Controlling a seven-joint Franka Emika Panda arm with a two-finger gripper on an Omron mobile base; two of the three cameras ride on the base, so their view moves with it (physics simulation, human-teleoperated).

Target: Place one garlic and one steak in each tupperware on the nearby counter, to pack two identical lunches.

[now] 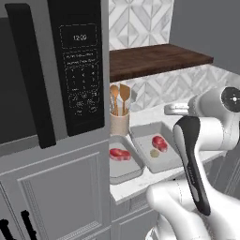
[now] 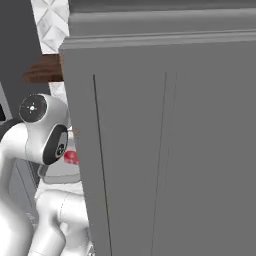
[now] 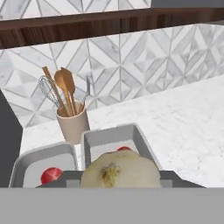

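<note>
Clamped tight on a garlic bulb — lumpy, pale cream, papery-looking, bulging up large between the gripper tips in the hand view, above the right-hand tupperware. Taking the beige utensil jar as the landmark: just in front of it and touching nothing, two shallow grey trays side by side on the white veined counter, rounded corners, flared rims, smooth matte walls. Nearest the jar's front-left, the left tupperware with a flat red marbled steak lying in it. Front-right of the jar, the other tray holding a second steak and, just beside it, a small garlic already resting on the floor. Wooden spoons and a wire whisk standing up out of the jar. Above the jar, a dark brown wooden shelf against the diamond-patterned tile wall. To the right of the jar — broad bare stone in the hand view, plenty of open room. Left of the jar, a black microwave panel set in grey cabinetry in the left base view. From the right base view, a tall grey cabinet side blocking nearly everything, a sliver of red steak peeking past its edge
</note>
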